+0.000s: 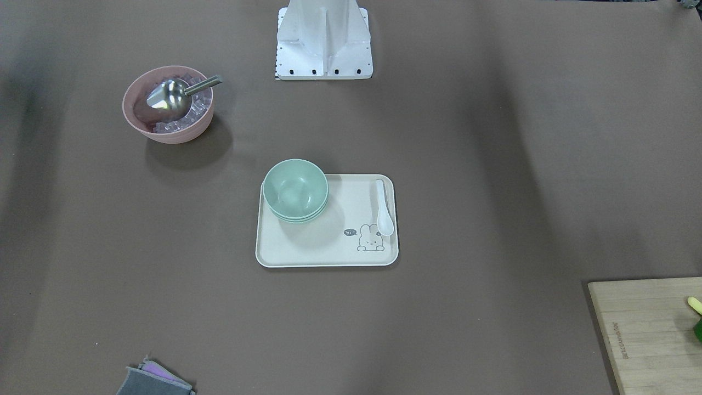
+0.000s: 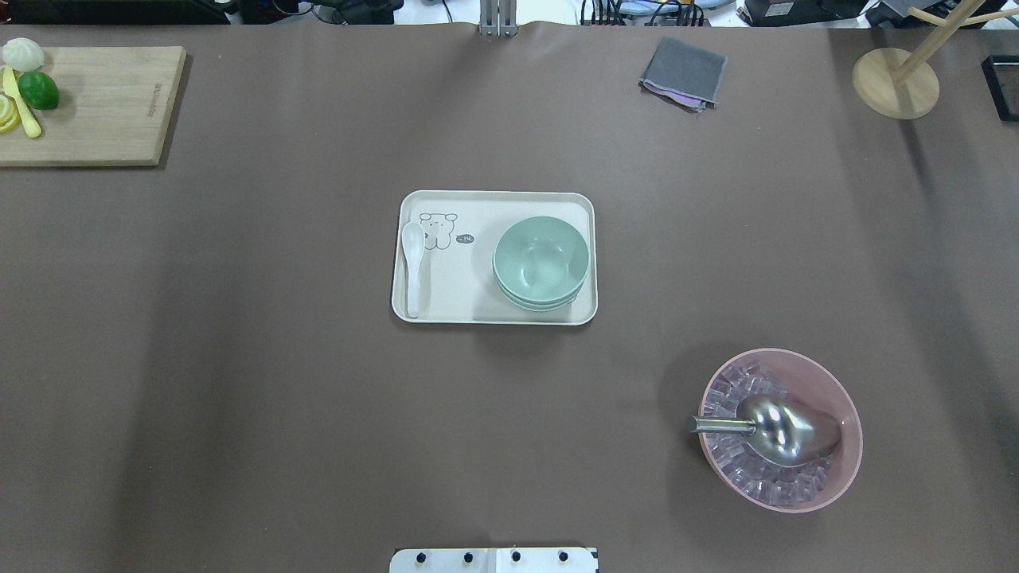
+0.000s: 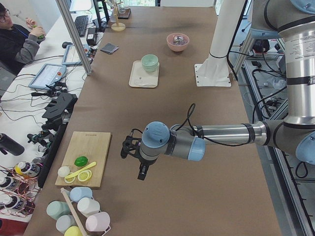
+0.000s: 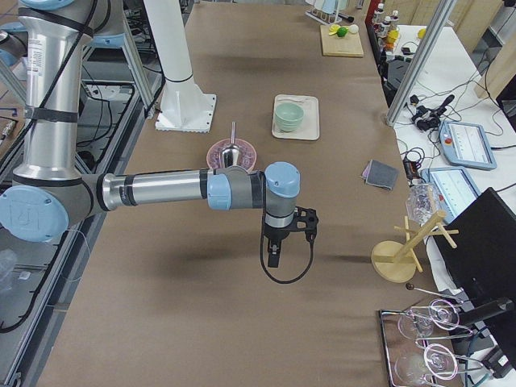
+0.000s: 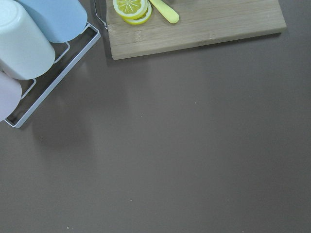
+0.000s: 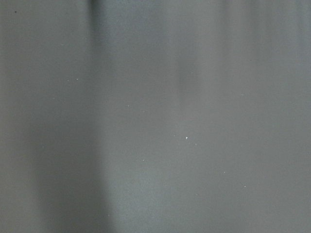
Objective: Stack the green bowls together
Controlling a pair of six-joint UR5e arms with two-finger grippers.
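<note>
Overhead exterior, working outward from the robot's edge. White base plate [image 2: 493,559] at 6 o'clock on the brown table [image 2: 239,358]. Next out, pink bowl [image 2: 820,380] at about 4 o'clock from table centre. It holds clear ice cubes [image 2: 756,477] and a metal scoop [image 2: 784,430], handle pointing to 9.

Mid-table: cream tray [image 2: 462,306], long sides running 9 to 3. Green bowls [image 2: 541,259] sit nested in one stack on the tray's 3 o'clock half, rims showing one under another, top bowl upright and empty. White spoon [image 2: 412,263] lies along the tray's 9 o'clock edge, bowl end toward 12, apart from the stack.

Far edge: wooden cutting board [image 2: 103,111] at 10 with a lime [image 2: 38,90] on it. Folded grey cloth [image 2: 685,72] at 1. Round wooden stand [image 2: 896,82] at 2.

Both arms are out toward the table's ends, well apart from the tray. Exterior left: left gripper [image 3: 142,173] hangs over bare table near the cutting board. Exterior right: right gripper [image 4: 274,255] hangs over bare table, pink bowl beyond it. Both claws show only in these side views, small and dark. Cannot tell how far either is open or whether it holds anything.

Left wrist view: table, board corner with lemon slices [image 5: 130,7], pastel cups [image 5: 24,39] in a wire rack. Right wrist view: table surface only.
</note>
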